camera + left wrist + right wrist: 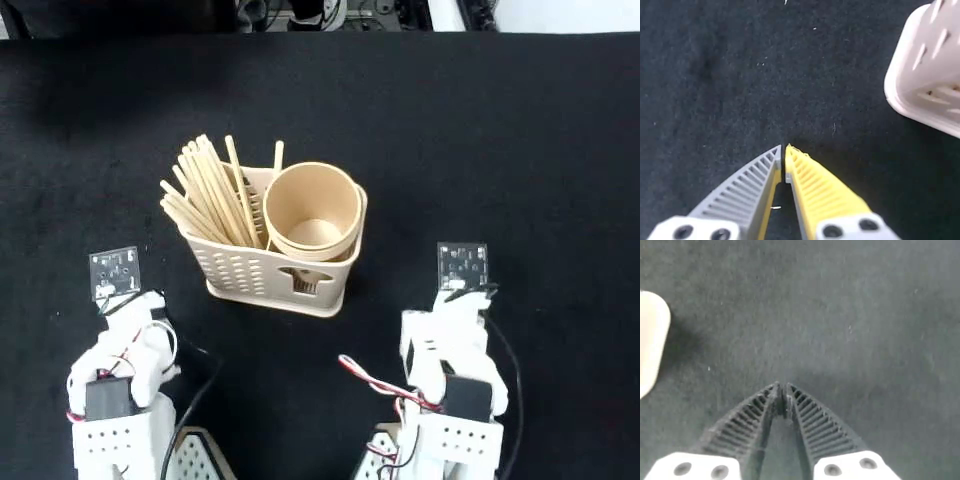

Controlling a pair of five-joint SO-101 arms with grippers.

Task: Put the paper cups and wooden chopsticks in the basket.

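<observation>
Right, from the high view I see the cream slotted basket (pixel 262 275) standing just left of the middle of the frame on the black table cloth (pixel 500 150). The paper cups (pixel 312 212) sit nested one inside another, upright, in the right part of the basket, with the top rim above the basket's edge. The wooden chopsticks (pixel 210 195) stand bundled in the left part and lean toward the upper left, their ends fanning out over the rim. One or two sticks stand nearer the cups.

My left arm (pixel 120 385) sits at the lower left of the frame and my right arm (pixel 450 365) at the lower right. Both are apart from the basket, which lies between them and further up the frame.

On the left wrist view, the left gripper (pixel 784 150) has its grey and yellow fingers pressed tip to tip with nothing between them, above bare cloth, and a rounded basket corner shows nearby. On the right wrist view, the right gripper (pixel 781 388) has its dark fingers closed together too, holding nothing, over cloth.
</observation>
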